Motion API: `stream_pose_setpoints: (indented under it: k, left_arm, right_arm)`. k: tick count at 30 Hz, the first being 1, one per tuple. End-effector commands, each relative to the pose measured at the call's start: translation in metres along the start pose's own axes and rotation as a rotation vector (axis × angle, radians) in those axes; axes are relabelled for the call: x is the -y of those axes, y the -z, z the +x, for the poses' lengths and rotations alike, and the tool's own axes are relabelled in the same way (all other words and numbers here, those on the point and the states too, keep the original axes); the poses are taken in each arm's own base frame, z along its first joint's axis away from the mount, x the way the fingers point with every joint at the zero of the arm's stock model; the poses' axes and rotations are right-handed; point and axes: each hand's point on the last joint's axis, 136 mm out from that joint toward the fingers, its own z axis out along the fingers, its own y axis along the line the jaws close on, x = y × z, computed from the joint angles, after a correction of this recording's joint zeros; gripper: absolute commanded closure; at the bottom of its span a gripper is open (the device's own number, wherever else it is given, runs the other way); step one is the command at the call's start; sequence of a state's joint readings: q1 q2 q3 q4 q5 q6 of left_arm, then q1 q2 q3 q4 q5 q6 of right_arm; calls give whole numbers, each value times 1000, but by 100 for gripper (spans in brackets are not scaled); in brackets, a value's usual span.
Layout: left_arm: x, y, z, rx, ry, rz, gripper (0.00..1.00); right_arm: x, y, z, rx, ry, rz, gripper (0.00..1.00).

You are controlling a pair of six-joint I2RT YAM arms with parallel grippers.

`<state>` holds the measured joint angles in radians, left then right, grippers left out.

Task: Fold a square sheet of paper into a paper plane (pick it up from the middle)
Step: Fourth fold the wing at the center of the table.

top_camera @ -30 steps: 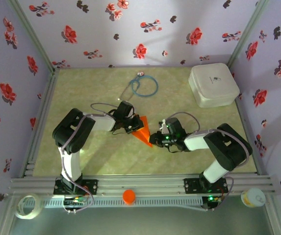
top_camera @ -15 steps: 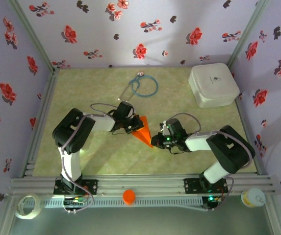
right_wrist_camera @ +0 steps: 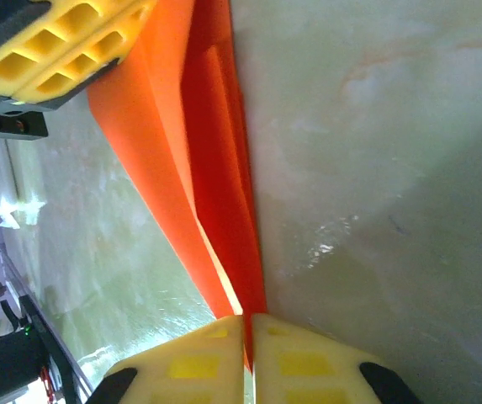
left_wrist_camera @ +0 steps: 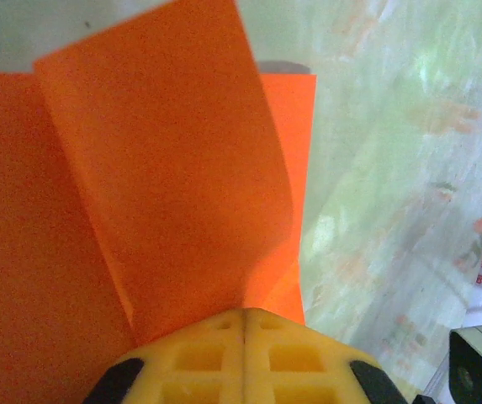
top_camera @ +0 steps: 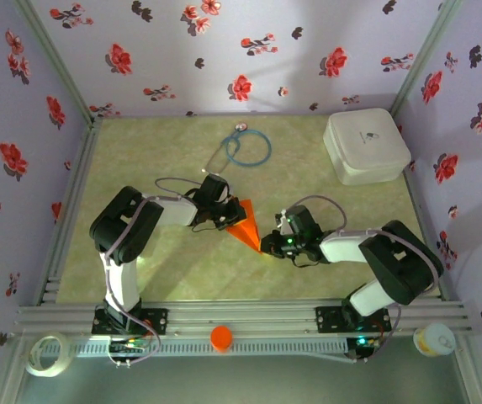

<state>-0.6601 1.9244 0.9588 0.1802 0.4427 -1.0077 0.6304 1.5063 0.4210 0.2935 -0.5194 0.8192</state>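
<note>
Well apart from the white rounded box (top_camera: 367, 146), toward the arms' bases and to the left, the paper plane (top_camera: 245, 227) is held low at the table (top_camera: 182, 269) as a pointed orange wedge. Its broad end, farther from the box, is pinched between the closed pads of the left gripper (left_wrist_camera: 245, 324). Its narrow tip lies between the jaws of the right gripper (right_wrist_camera: 247, 330), which are still slightly apart.
</note>
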Motion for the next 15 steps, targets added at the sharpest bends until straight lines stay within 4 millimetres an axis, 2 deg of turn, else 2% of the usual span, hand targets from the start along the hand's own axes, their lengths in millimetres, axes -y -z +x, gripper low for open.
stream_pose_setpoints:
  k: [1, 9, 15]
  left_arm:
    - [-26, 1, 5, -7, 34, -71, 100]
    - [-26, 1, 5, -6, 34, -72, 100]
    - [-26, 1, 5, -6, 35, -70, 100]
  right_arm:
    - [40, 1, 36, -105, -80, 141, 90]
    - [38, 7, 37, -91, -78, 138, 86]
    - [37, 8, 39, -98, -85, 127, 90]
